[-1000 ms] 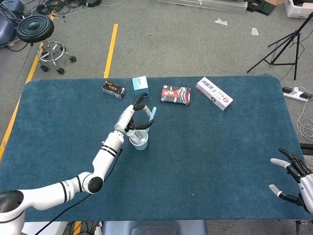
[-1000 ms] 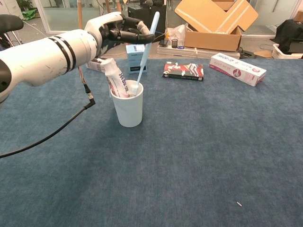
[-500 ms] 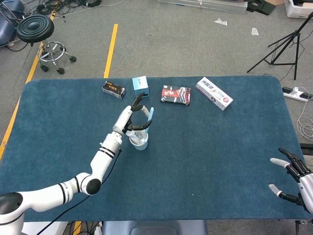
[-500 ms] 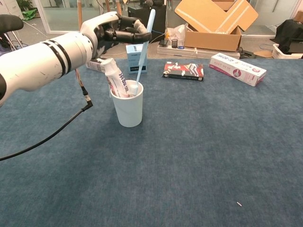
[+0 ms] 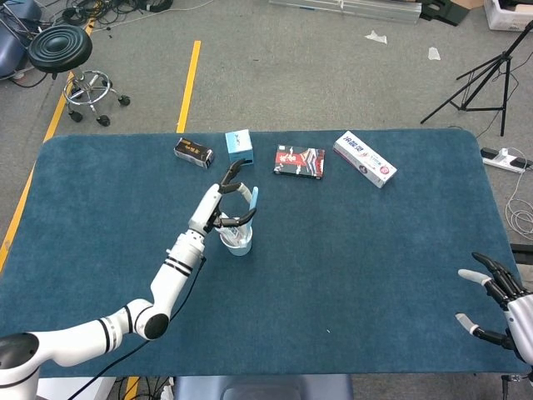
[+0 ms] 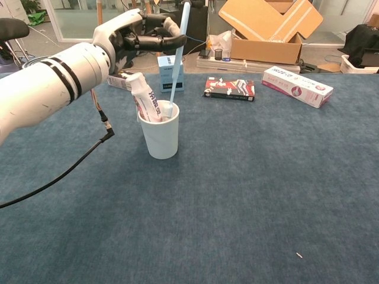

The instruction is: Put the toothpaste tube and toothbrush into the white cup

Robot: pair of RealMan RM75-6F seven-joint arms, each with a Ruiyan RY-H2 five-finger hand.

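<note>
We are at the final step: seating the brush in the cup. The left hand [image 6: 139, 35] pinches the upper end of the brush [image 6: 178, 53] between thumb and fingers. The brush stands nearly upright, its head already inside the cup [image 6: 160, 135], directly below the hand. The tube [image 6: 145, 97] stands in the same cup, leaning toward the hand's wrist side, cap end up. The right hand [image 5: 502, 304] hovers far off at the surface [image 5: 375, 250] edge, fingers spread, holding nothing.

The next move, in our judgement, calls for opening the fingers so the brush drops against the rim, then lifting the hand straight up, clear of the handle, so that the light cup is not tipped.

Compared with one second ago, the brush stands more upright and the hand has shifted slightly back toward the robot's left; the cup and tube have not moved.
</note>
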